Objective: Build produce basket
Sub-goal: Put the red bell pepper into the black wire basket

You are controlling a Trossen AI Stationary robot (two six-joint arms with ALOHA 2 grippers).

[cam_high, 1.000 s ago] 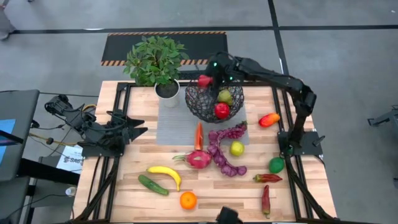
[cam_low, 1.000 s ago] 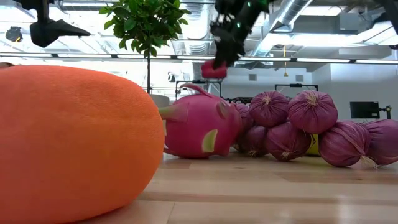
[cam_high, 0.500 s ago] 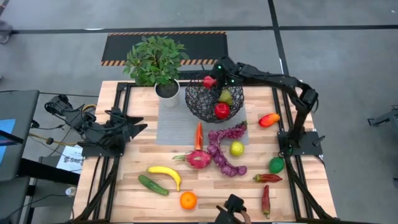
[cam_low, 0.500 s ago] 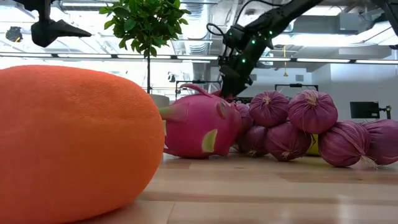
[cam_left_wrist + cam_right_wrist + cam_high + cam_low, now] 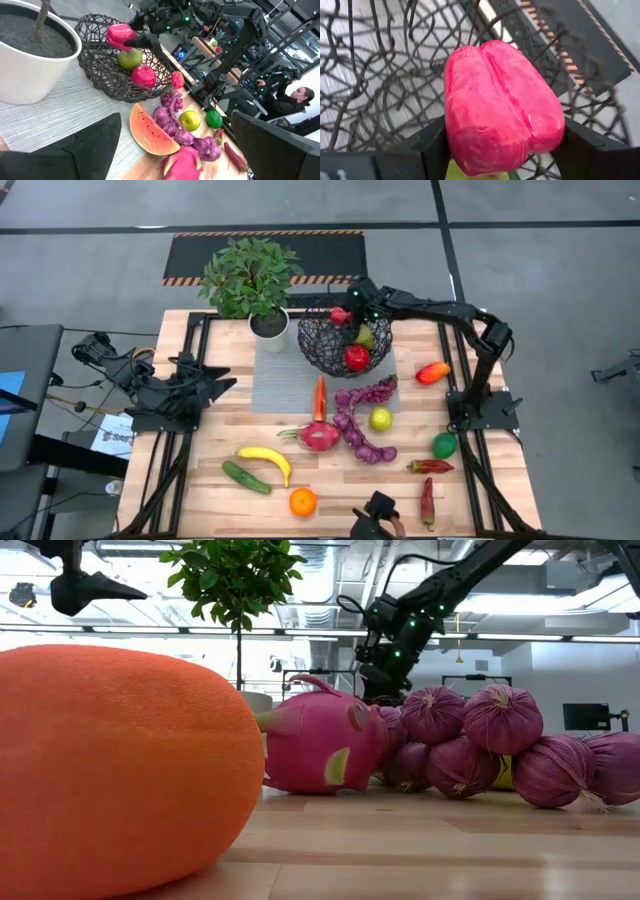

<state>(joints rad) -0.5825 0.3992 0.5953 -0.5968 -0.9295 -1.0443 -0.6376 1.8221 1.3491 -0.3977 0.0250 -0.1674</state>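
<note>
Red pepper [image 5: 502, 107] clamped between the two fingers of the right pincer [image 5: 342, 314], held over the far rim of the basket [image 5: 318, 350], just above the wire. Basket on the grey mat [image 5: 275, 385] at the back of the counter [image 5: 330, 485], beside the white plant pot [image 5: 268, 326]; already inside, a pear [image 5: 130, 58] and a red apple [image 5: 143, 76]. Step in hand judged to be the drop. Best done by lowering further past the rim, toward the free side of the bowl and clear of the pear, then spreading the fingers fully before lifting straight up. Too early a release risks a bounce off the wire. Left pincer [image 5: 215, 388] parked at the counter's left edge, fingers spread and holding nothing.
</note>
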